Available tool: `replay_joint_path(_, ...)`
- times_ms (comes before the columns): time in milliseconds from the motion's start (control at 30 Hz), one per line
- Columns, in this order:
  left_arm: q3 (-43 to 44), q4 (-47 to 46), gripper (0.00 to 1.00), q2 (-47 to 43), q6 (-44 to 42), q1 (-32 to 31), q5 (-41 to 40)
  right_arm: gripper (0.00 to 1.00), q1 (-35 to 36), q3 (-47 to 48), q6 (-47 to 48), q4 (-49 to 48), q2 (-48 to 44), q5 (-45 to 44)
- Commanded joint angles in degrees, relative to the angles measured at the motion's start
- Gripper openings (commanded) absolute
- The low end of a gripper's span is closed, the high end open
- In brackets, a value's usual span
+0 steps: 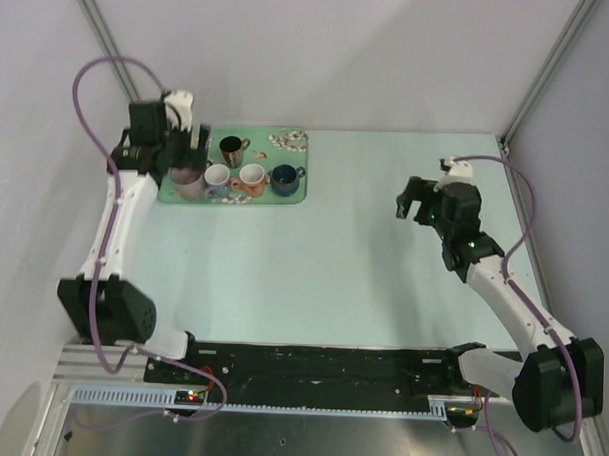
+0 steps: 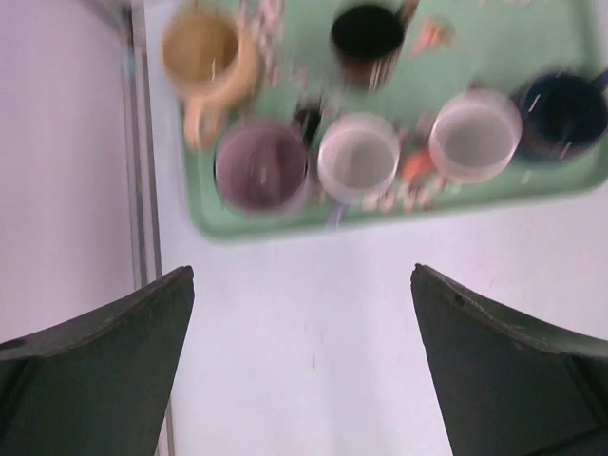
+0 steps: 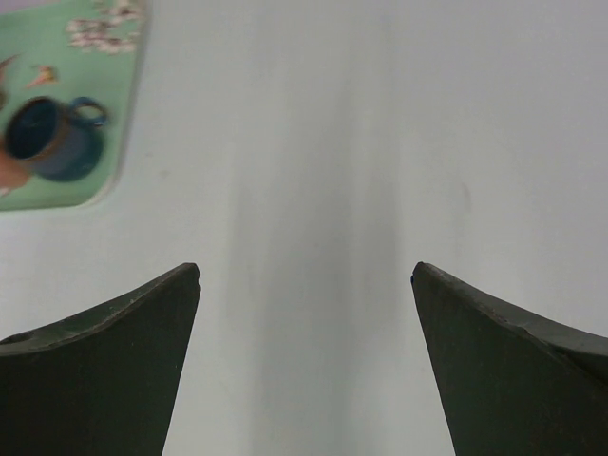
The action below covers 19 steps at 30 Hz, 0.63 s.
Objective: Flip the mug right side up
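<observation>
A green tray [image 1: 260,136] is seen near the far left corner of the counter [image 1: 333,269]. 6 mugs are carried on it, and each is set upright with its mouth facing up; none is seen lying on its side or upside down. It cannot be told from the pictures which of them is the mug of the task.

2 mugs are placed in the far row. The yellow mug [image 2: 201,52] is at the tray's far left corner with its handle turned toward the near edge, and the black mug [image 2: 367,36] is near the middle of the tray's far edge.

4 mugs are lined up along the tray's near edge. From left to right they are the purple mug [image 2: 261,166], the white mug [image 2: 358,157], the orange mug [image 1: 251,178] and the blue mug [image 2: 560,114], whose handle is turned to the right.

The left hand [image 2: 302,275] is held above the left end of the tray. Its fingers are spread wide and nothing is pinched between them. The left wrist picture is blurred, so finer detail on the mugs cannot be made out.

The right hand [image 1: 410,204] is held over the right part of the counter, well apart from the tray. It is likewise spread, with only bare counter seen between its fingers.
</observation>
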<state>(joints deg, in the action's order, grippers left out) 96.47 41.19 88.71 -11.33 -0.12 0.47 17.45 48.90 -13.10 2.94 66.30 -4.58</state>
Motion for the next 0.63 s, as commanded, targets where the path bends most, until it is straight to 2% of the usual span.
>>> replay_joint_path(0, -21.02, -8.21, 1.00, -14.01, 0.51, 1.95, -6.55, 0.99, -3.57, -6.89, -3.50, -5.75, -5.14, -5.81)
replay_joint_path(133, -38.82, -10.78, 1.00, -28.12, -1.32, 2.19, -5.27, 0.99, -4.07, -9.13, -6.65, -3.85, -5.11, -15.09)
replay_joint_path(267, -53.51, -11.71, 1.00, -36.43, -1.20, 2.16, -8.38, 0.99, -3.80, -10.18, -8.48, -1.82, -2.36, -17.41)
replay_joint_path(433, -62.65, -15.75, 1.00, -41.82, 3.29, 3.59, -12.59, 0.98, -2.75, -13.11, -8.44, -5.01, -1.56, -18.67)
replay_joint_path(600, -65.02, -20.34, 1.00, -43.18, 6.30, 4.46, -15.92, 0.95, -2.30, -14.58, -6.22, -6.27, -3.80, -19.27)
